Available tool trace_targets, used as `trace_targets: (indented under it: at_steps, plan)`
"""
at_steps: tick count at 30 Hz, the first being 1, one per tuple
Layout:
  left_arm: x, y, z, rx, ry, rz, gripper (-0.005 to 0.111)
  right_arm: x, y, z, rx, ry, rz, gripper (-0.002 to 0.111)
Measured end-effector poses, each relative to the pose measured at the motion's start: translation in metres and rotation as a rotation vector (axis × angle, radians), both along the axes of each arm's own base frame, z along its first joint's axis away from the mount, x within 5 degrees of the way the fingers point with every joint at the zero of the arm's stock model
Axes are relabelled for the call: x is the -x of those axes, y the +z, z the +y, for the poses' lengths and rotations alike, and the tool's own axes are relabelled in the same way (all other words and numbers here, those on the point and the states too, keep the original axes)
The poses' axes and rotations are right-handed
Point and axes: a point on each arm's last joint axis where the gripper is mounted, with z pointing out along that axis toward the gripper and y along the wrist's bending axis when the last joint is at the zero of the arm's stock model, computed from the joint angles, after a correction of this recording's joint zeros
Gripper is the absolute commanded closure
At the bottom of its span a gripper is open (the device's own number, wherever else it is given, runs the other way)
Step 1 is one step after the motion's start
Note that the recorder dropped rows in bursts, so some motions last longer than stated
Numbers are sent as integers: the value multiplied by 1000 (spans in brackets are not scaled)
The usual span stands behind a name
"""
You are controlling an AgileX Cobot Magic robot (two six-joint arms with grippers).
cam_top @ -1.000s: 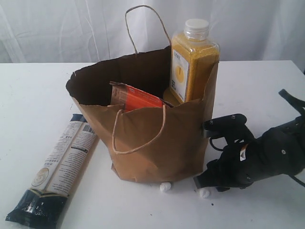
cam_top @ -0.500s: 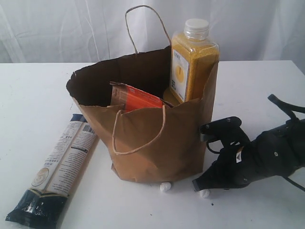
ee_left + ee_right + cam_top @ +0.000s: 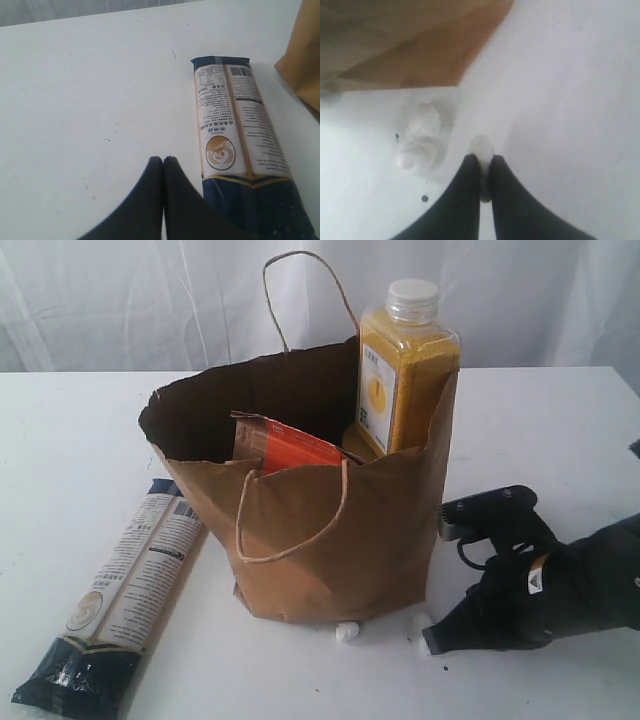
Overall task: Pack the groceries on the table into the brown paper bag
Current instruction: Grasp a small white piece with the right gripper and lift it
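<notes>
Hiding and blurring
The large crinkled brown kraft paper bag [image 3: 330, 540] is hiding most of the brown orange-labelled pouch [image 3: 290, 448]; a small white lump [image 3: 481, 144] at the right gripper [image 3: 481, 160] is showing too blurred to name.

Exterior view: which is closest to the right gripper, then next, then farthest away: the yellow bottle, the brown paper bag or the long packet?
1. brown paper bag: right beside the right gripper, near the bag's bottom corner.
2. yellow bottle: standing up inside the bag, at the end nearer the gripper.
3. long packet: lying flat on the table on the bag's other side.
</notes>
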Motion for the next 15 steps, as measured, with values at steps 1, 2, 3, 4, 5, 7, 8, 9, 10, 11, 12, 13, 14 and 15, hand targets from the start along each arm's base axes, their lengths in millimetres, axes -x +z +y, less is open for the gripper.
trace_targets:
  at_steps: [1,2,3,4,5,7,8,9,10,11,12,13,14,15]
  plan:
    - [0,0,0,0,0,0,107,4,3,-2,-6,-2,-11,108]
    - [0,0,0,0,0,0,107,7,7,-4,-13,-2,-25,108]
    - [0,0,0,0,0,0,107,11,11,-6,-19,-1,-35,108]
    - [0,0,0,0,0,0,107,15,16,-7,-28,-4,-50,108]
    - [0,0,0,0,0,0,107,17,20,-8,-35,-3,-65,108]
    - [0,0,0,0,0,0,107,22,35,-11,-62,-4,-116,108]
    - [0,0,0,0,0,0,107,24,41,-12,-73,-4,-138,108]
    - [0,0,0,0,0,0,107,27,48,-13,-88,-4,-168,108]
    - [0,0,0,0,0,0,107,30,56,-15,-104,-4,-199,108]
    - [0,0,0,0,0,0,107,34,64,-16,-121,-4,-232,108]
    - [0,0,0,0,0,0,107,37,71,-18,-137,-4,-266,108]
    - [0,0,0,0,0,0,107,41,78,-20,-152,-4,-296,108]
    - [0,0,0,0,0,0,107,44,84,-22,-162,-2,-319,108]
    - [0,0,0,0,0,0,107,47,93,-23,-177,-2,-349,108]
